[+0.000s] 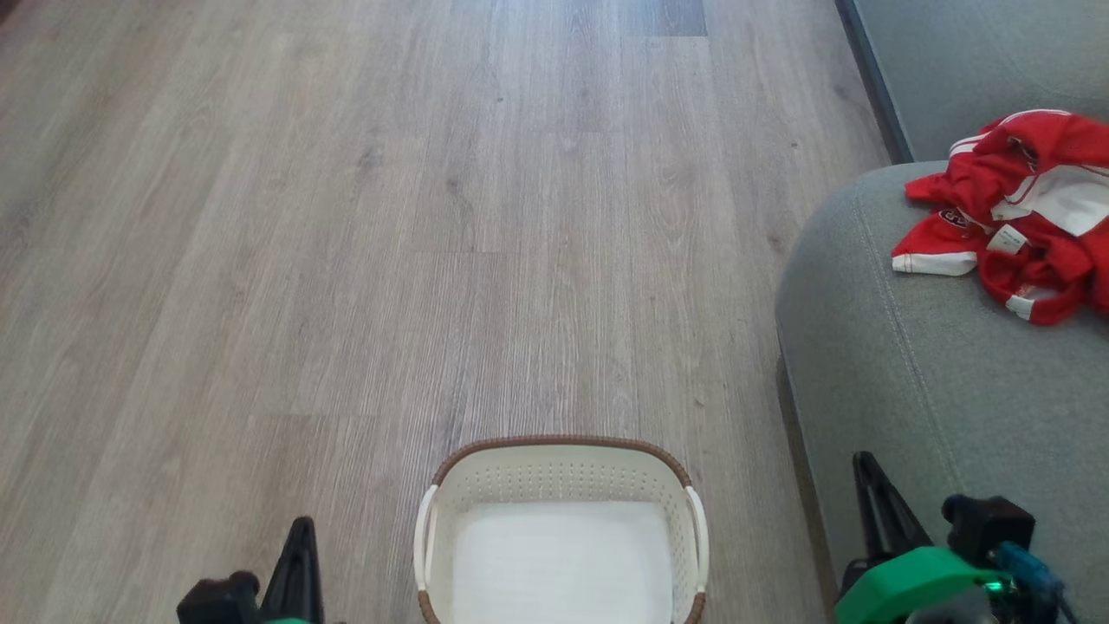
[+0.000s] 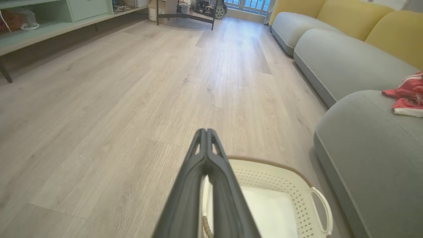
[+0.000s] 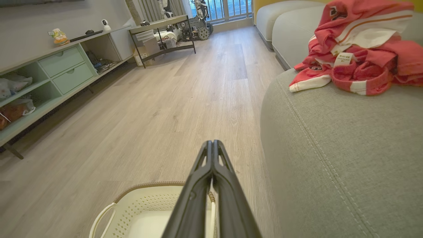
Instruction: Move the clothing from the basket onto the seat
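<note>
The red clothing (image 1: pixel 1022 212) with white trim lies crumpled on the grey-green seat (image 1: pixel 944 373) at the right; it also shows as clothing (image 3: pixel 357 49) on the seat (image 3: pixel 340 158), and at the right edge as clothing (image 2: pixel 408 96). The white basket (image 1: pixel 563 485) with a brown rim stands on the floor at bottom centre, nothing inside it. My left gripper (image 1: pixel 303 530) is shut to the basket's left, fingertips together (image 2: pixel 206 131). My right gripper (image 1: pixel 862 464) is shut beside the seat's front edge, right of the basket (image 3: pixel 145 205), holding nothing (image 3: pixel 211 142).
Pale wood floor (image 1: pixel 390 217) stretches ahead. A second grey sofa cushion (image 2: pixel 343 62) with yellow backrests (image 2: pixel 360 16) lies beyond the seat. A pale green low cabinet (image 3: pixel 59 69) lines the left wall, with a metal rack (image 3: pixel 162 36) past it.
</note>
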### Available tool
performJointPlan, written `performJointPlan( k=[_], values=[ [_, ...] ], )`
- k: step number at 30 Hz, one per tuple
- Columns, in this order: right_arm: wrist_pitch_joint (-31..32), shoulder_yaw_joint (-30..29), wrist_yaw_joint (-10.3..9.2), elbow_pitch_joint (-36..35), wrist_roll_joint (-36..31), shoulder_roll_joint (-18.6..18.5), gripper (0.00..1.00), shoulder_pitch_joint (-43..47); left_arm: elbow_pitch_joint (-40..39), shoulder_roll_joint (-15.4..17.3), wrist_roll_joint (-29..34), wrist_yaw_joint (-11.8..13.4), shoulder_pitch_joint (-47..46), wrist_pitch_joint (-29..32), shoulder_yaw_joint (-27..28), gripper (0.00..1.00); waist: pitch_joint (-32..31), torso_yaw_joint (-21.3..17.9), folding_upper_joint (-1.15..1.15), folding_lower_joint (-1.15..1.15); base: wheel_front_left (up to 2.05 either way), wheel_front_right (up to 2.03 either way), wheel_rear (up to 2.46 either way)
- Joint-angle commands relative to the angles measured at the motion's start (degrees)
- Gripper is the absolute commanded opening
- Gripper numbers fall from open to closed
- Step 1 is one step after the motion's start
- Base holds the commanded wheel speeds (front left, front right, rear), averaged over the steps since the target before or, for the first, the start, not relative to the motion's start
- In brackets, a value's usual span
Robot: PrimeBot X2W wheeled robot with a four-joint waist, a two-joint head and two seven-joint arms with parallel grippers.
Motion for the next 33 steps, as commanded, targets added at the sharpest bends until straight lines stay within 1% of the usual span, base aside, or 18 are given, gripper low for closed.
performJointPlan(
  k=[1, 33],
  values=[
    [0.5, -0.4, 0.00, -2.0, 1.5, 0.0, 0.00, -2.5, -1.9, 0.2, -1.3, -0.4, -2.1, 0.3, 0.7, 0.00, 0.0, 0.0, 0.00, 0.00, 0.00, 0.00, 0.00],
    [5.5, -2.0, -0.01, -3.0, 21.3, 0.0, 0.00, -4.3, -0.4, -0.7, -20.1, -5.2, -6.1, 4.9, 5.3, 0.00, 1.0, -1.0, 0.00, 0.00, 0.00, 0.00, 0.00]
  ],
)
